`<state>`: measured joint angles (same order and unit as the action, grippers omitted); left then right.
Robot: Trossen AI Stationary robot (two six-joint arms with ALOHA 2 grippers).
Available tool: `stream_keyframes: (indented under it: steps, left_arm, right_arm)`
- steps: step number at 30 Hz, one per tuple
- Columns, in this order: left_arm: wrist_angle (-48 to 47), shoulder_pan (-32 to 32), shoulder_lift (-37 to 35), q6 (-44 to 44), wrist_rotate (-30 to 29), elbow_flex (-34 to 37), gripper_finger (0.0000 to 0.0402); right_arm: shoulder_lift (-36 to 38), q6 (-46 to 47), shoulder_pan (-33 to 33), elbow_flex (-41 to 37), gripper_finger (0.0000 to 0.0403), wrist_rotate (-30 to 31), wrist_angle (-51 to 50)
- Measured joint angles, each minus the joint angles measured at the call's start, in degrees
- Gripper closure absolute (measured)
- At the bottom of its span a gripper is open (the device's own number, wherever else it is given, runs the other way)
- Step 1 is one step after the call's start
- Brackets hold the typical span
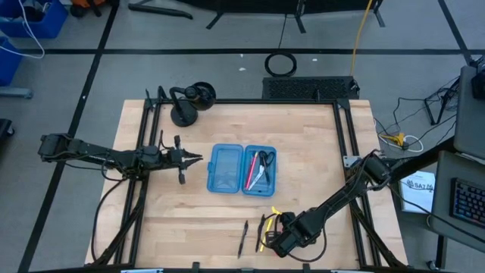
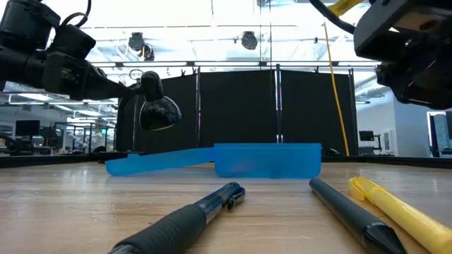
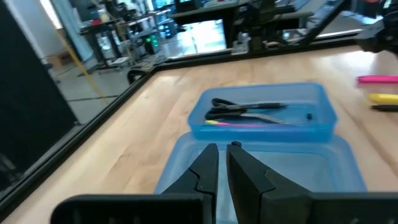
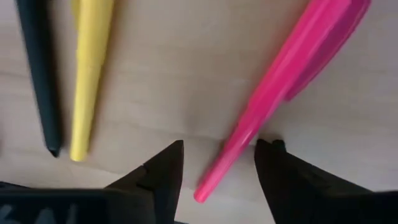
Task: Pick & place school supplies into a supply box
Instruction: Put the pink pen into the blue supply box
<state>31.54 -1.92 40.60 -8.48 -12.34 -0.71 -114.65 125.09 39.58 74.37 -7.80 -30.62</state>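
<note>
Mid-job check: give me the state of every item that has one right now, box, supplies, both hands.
Supply box: open flat, both halves on the table.
Scissors: inside the box's right half, closed.
Pink pen in box: lying beside the scissors.
Loose pink pen: on the table, between the right hand's fingers, not gripped.
Yellow pen: on the table.
Black pen: on the table.
Left hand: shut, empty, beside the box.
Right hand: open.

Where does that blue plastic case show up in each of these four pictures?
High view: the open blue case lies at the table's middle.
Low view: it sits at mid-height, centre, lid half stretching left.
Left wrist view: it fills the middle, just beyond the left pincer.
Right wrist view: not in it.
Shared landmark: the scissors inside one half, also seen in the left wrist view.
</note>
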Motion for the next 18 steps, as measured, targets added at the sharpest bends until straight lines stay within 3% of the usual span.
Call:
stream_keyframes:
  steps: [9, 18]
  left_arm:
    - [0.01, -0.02, 0.0, 0.15, 1.96, 0.0, 0.0364]
    - [-0.01, -0.02, 0.0, 0.19, 1.99, 0.0, 0.0364]
  right_arm:
    - [-0.49, -5.66, 0.63, -0.63, 0.0259, -6.16, -11.19]
    - [0.23, -8.81, 0.6, -8.82, 0.0333, -7.2, -0.25]
